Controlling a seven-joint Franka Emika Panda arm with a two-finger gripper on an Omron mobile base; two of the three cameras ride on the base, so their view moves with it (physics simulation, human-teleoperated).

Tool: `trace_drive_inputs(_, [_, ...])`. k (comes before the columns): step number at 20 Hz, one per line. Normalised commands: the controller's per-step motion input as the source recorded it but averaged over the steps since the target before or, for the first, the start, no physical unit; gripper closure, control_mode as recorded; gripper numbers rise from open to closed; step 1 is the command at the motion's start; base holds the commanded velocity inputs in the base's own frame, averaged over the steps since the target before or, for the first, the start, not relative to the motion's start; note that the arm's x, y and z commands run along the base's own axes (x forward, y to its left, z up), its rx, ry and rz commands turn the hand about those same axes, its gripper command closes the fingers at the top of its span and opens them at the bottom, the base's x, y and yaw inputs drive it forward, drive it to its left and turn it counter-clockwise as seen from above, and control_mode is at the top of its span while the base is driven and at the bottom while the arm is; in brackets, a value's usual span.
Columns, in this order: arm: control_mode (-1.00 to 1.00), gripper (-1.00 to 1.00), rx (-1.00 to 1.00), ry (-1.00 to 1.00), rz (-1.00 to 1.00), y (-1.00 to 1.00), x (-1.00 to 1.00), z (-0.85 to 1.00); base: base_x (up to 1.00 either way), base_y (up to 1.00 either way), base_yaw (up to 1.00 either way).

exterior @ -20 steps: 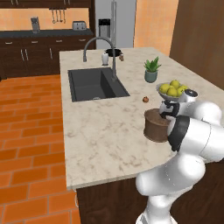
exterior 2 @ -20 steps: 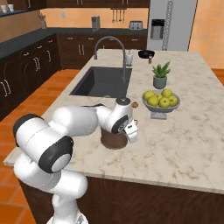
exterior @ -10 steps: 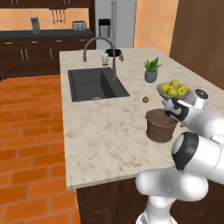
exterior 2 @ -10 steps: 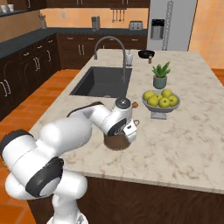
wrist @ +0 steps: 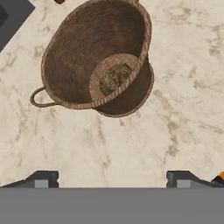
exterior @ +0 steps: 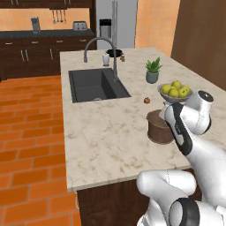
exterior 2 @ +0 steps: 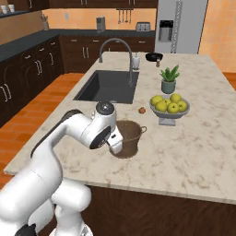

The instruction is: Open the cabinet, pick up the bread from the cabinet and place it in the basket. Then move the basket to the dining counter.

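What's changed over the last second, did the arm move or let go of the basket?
The arm has moved, but the hand is still right at the basket on the dining counter. In the hand view the hand is open and empty, its fingertips apart short of the basket. The basket stayed on the counter with the bread inside; the apple bowl and potted plant did not move.

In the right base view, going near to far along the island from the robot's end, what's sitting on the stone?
basket → tiny brown ball → grey bowl of green apples → potted plant → small white bottle by the faucet, level with a dark dish at the far end.
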Motion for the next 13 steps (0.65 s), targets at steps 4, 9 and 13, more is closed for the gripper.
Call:
trace_drive_inputs(4, [-1.00,-1.00,-0.04,-0.03,0.16,1.00,-0.95,0.79,0.00,0.00,0.00])
trace_drive_inputs(9, [-1.00,-1.00,-0.19,-0.18,0.06,0.46,-1.00,0.96,0.00,0.00,0.00])
trace_drive_inputs(13, [-1.00,-1.00,-0.48,-0.03,0.15,-0.05,-1.00,1.00,0.00,0.00,0.00])
